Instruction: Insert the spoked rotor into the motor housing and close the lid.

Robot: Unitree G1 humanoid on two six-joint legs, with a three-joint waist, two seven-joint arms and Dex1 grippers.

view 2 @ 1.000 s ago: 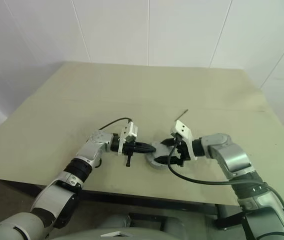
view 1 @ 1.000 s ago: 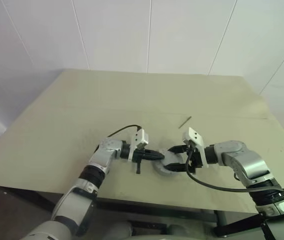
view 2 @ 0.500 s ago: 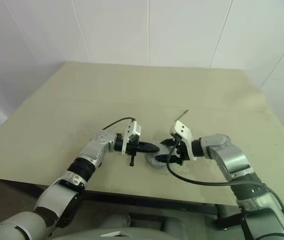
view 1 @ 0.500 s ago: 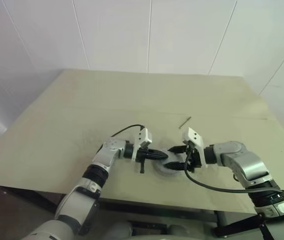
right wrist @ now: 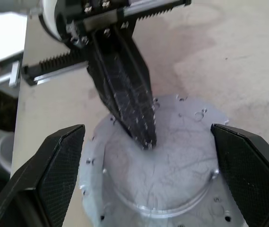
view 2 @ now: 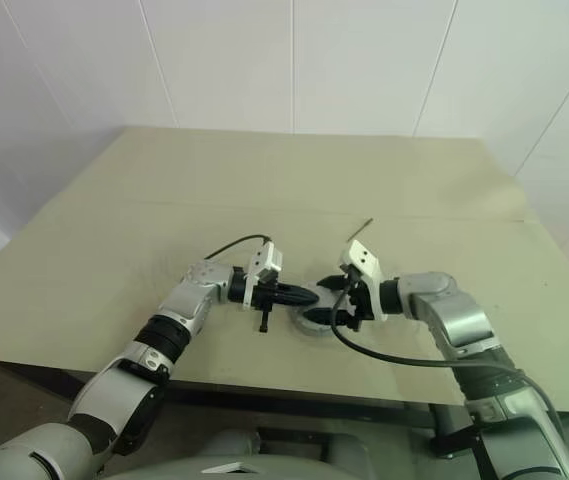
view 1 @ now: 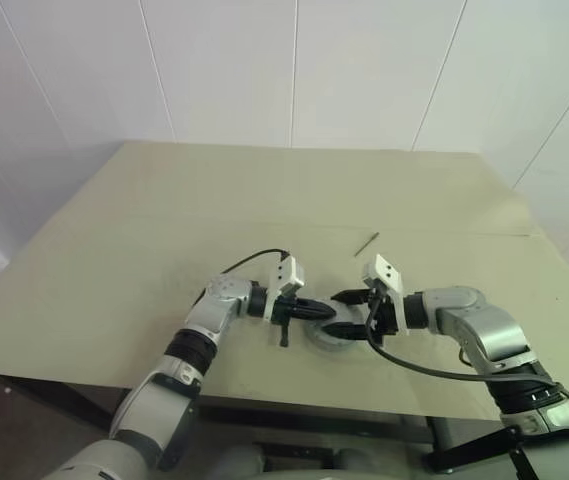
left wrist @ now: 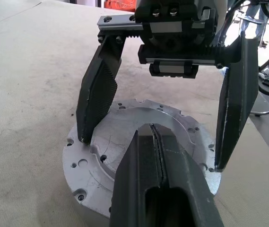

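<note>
A pale beige surface [view 1: 164, 230] ran back to a wall [view 1: 294, 70] of white panels with thin vertical seams. A small, thin dark stick [view 1: 367, 243] lay on the surface, right of centre, set at a slant and well apart from everything else. A faint straight seam [view 1: 444, 232] crossed the surface just behind the stick, running from side to side.

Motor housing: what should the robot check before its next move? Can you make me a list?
1. Motor housing flat on the table: ok.
2. Lid on top of the housing: ok.
3. Lid pushed fully down all round: cannot tell.
4. Spoked rotor inside: cannot tell, the lid covers it.
5. Left gripper shut, tip on the lid: ok.
6. Right gripper open, one finger on each side of the housing: ok.
</note>
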